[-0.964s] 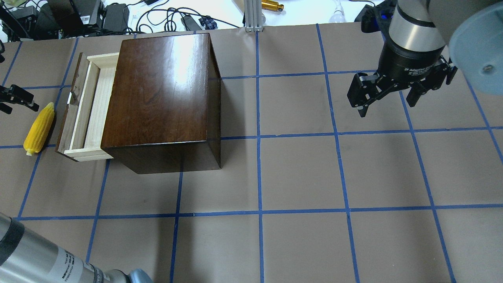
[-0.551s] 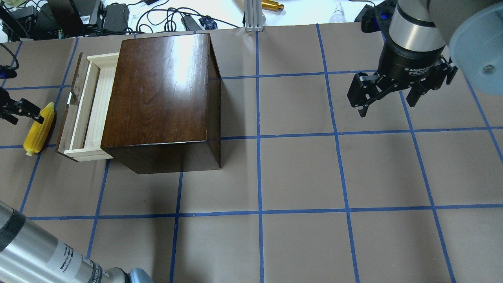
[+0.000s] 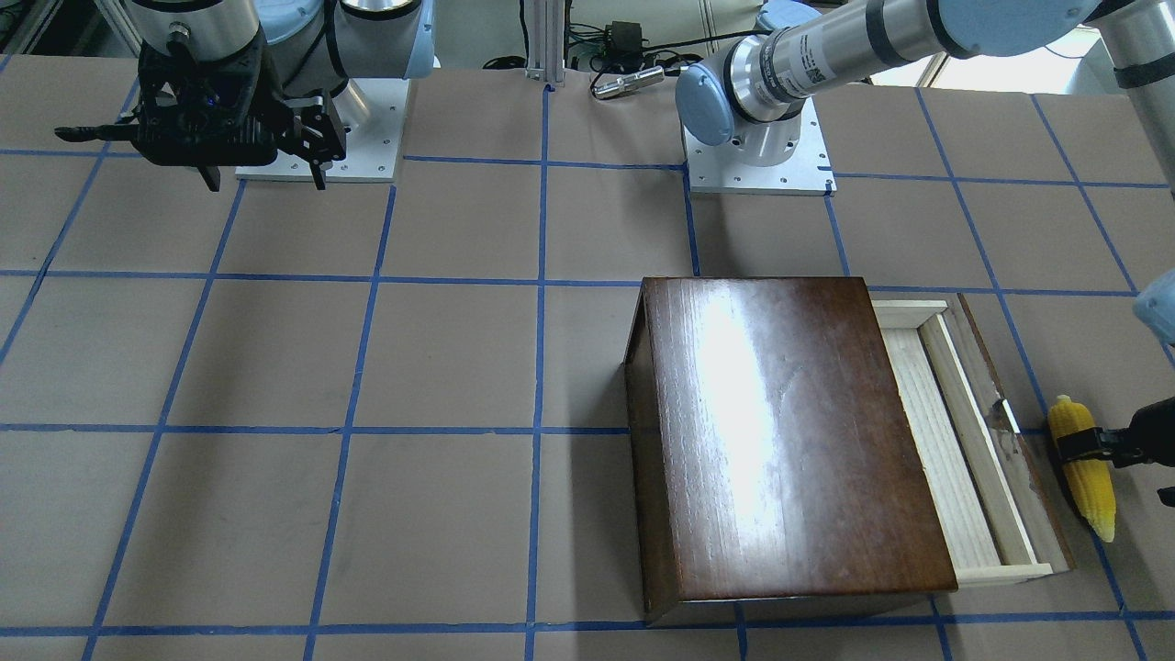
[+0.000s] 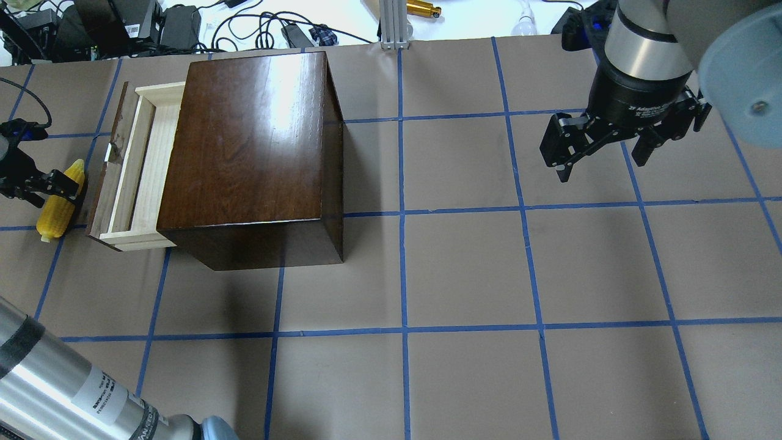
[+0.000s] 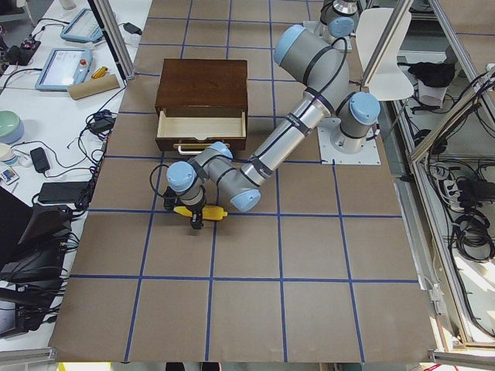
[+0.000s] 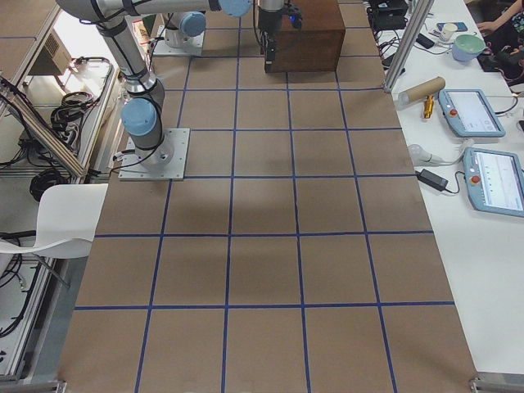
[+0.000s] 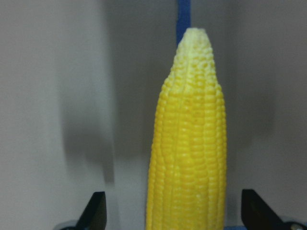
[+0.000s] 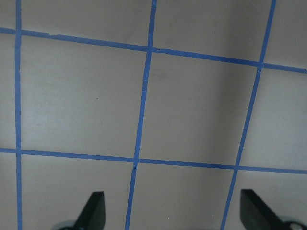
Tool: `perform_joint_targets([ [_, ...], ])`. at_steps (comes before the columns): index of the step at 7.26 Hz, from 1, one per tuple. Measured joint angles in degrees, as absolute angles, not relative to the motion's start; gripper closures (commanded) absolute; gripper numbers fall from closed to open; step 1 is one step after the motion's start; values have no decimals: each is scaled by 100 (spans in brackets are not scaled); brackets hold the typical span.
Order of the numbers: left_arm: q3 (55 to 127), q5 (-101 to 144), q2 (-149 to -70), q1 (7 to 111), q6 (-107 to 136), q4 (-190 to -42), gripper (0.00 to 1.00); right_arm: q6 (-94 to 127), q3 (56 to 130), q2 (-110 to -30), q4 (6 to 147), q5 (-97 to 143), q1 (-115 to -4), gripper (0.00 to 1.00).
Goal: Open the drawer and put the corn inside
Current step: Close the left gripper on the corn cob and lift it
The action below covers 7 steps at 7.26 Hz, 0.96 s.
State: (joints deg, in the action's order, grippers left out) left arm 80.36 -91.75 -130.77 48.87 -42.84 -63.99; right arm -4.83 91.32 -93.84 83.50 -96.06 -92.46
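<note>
Bench (image 4: 464, 269) carrying a dark wooden box (image 4: 250, 140). The drawer (image 4: 143, 165) stands pulled out, its pale tray exposed. Right gripper (image 4: 602, 168) hangs spread wide above bare bench, well apart from the box. Left gripper (image 7: 173, 218), fingers parted, straddles the corn (image 4: 54, 214), which lies on the bench just beside the drawer's front panel.

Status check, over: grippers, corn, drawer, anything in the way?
Left gripper open, straddling the corn, which lies on the table. Right gripper open, far from the box. Drawer pulled out; nothing between it and the corn.
</note>
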Motion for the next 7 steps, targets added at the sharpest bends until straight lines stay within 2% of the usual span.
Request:
perform_joint_targets([
  [2, 8069, -9176, -13102, 4888, -4279, -6389, 3, -483, 9132, -9384, 8350, -9606, -9249, 0],
  [3, 8073, -9176, -13104, 4892, -4275, -6384, 8, -483, 9132, -9384, 8350, -9606, -9249, 0],
  [5, 8077, -9178, -13103, 4895, -4277, -6381, 90, -483, 9132, -9379, 8350, -9606, -9246, 0],
  [6, 8077, -9182, -13099, 4895, -4285, -6381, 100, -484, 9132, -9380, 8350, -9606, -9246, 0],
  [7, 8076, -9181, -13089, 4895, -4284, -6381, 100, -483, 9132, -9381, 8350, -9606, -9246, 0],
])
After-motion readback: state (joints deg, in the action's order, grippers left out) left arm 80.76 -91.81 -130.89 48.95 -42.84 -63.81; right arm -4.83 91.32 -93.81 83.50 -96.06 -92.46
